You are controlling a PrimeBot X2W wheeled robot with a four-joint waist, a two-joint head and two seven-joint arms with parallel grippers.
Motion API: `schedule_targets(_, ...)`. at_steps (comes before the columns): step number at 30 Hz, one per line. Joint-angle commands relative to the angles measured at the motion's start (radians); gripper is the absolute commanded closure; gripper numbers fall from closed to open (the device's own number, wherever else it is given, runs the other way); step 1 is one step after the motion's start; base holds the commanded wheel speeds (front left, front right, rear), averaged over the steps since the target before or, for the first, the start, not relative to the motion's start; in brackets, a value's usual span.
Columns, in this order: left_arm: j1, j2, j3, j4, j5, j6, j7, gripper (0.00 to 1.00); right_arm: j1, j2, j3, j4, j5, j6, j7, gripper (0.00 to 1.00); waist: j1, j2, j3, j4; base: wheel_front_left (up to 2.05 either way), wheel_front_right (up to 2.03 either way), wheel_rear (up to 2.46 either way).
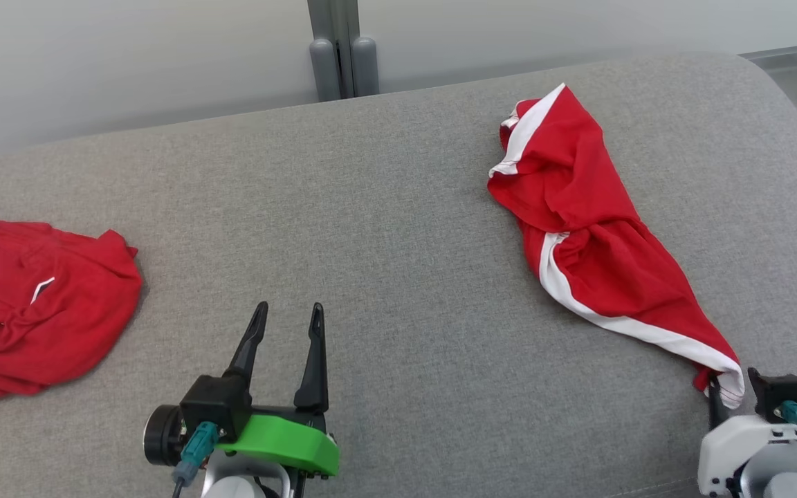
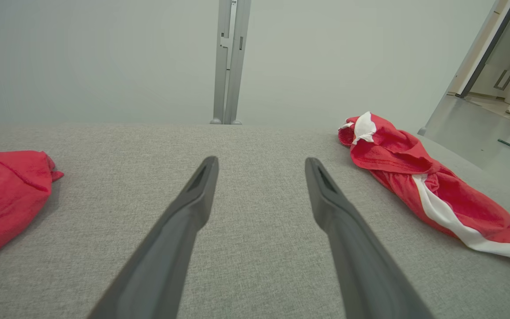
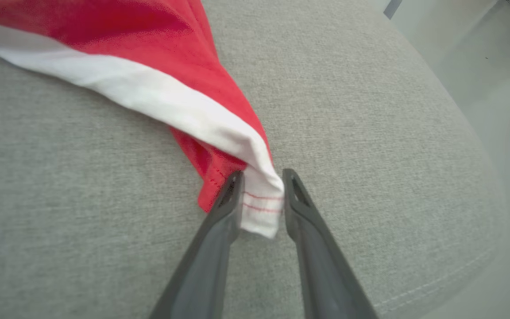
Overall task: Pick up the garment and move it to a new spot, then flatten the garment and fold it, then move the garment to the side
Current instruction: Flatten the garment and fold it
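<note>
The garment (image 1: 592,228), red with white stripes, lies twisted in a long strip on the right of the grey padded surface (image 1: 385,207). It also stretches along the right side in the left wrist view (image 2: 419,177). Its near white-hemmed corner (image 3: 259,208) sits between the parted fingers of my right gripper (image 3: 261,177), which stands at the lower right (image 1: 734,387). The jaws are a little apart and the hem rests loosely between them. My left gripper (image 1: 288,311) is open and empty over bare fabric at the lower middle, well left of the garment (image 2: 261,164).
A second red garment (image 1: 32,304) lies bunched at the left edge (image 2: 2,195). A grey post (image 1: 343,48) stands behind the far edge. The surface rounds off at the right (image 3: 458,177), with floor beyond.
</note>
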Motion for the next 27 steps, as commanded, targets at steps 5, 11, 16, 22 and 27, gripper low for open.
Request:
schedule_targets(5, 0.0, 0.004, -0.003, 0.008, -0.01, -0.008, -0.004, 0.0, -0.047, 0.053, 0.071, -0.06, 0.009, -0.001, -0.044, 0.0, 0.0, -0.0001, -0.013, 0.008, 0.0, 0.0, 0.0)
schedule_targets(11, 0.01, 0.004, -0.006, 0.013, -0.01, -0.012, -0.004, 0.0, -0.015, 0.075, 0.277, -0.262, 0.156, -0.001, -0.048, 0.0, 0.0, -0.0001, -0.026, 0.03, 0.0, 0.0, 0.0)
schedule_targets(16, 0.017, 0.004, -0.01, 0.012, -0.012, -0.011, -0.004, 0.0, 0.019, 0.073, 0.365, -0.358, 0.255, -0.001, -0.048, 0.0, 0.0, -0.0001, -0.034, 0.062, 0.0, 0.0, 0.0)
schedule_targets(22, 0.021, 0.004, -0.018, 0.012, -0.013, -0.01, -0.004, 0.0, -0.026, 0.074, 0.355, -0.26, 0.272, -0.001, -0.035, 0.0, 0.0, -0.0001, -0.029, 0.106, 0.0, 0.0, 0.0)
schedule_targets(27, 0.009, 0.004, -0.026, 0.014, -0.011, -0.01, -0.004, 0.0, -0.108, 0.069, 0.3, -0.138, 0.263, -0.001, -0.013, 0.0, 0.0, -0.0001, -0.009, 0.152, 0.0, 0.0, 0.0)
